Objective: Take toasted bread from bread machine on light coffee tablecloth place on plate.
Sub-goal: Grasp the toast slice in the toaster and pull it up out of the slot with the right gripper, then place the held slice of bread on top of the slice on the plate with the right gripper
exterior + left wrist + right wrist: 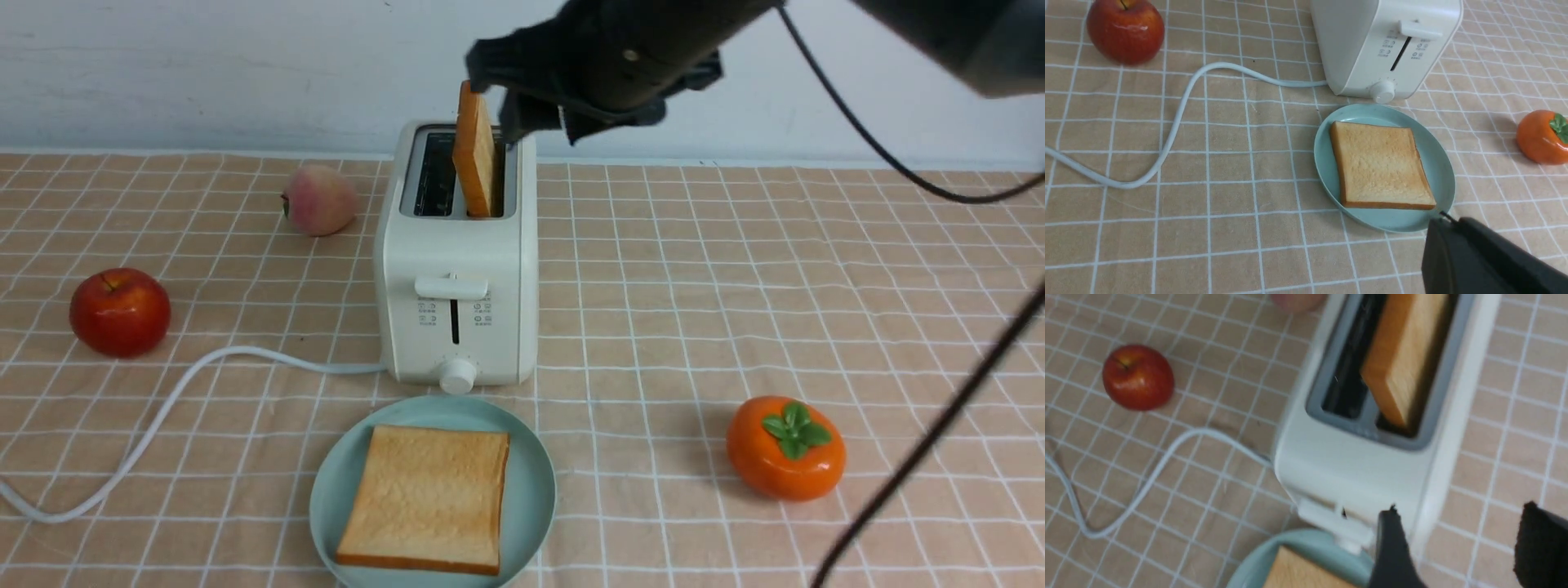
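Note:
The cream-white bread machine stands mid-table on the light coffee tablecloth. One toasted bread slice stands upright in its right slot, sticking well out; the left slot is empty. The other slice lies flat on the mint-green plate in front of the toaster. My right gripper hovers at the top of the standing slice, open and empty; its wrist view shows that slice and the wide-apart jaws. My left gripper is shut and empty high above the table.
A red apple and a peach lie left of the toaster. An orange persimmon lies at the front right. The toaster's white cord curls across the front left. A black arm cable crosses the right edge.

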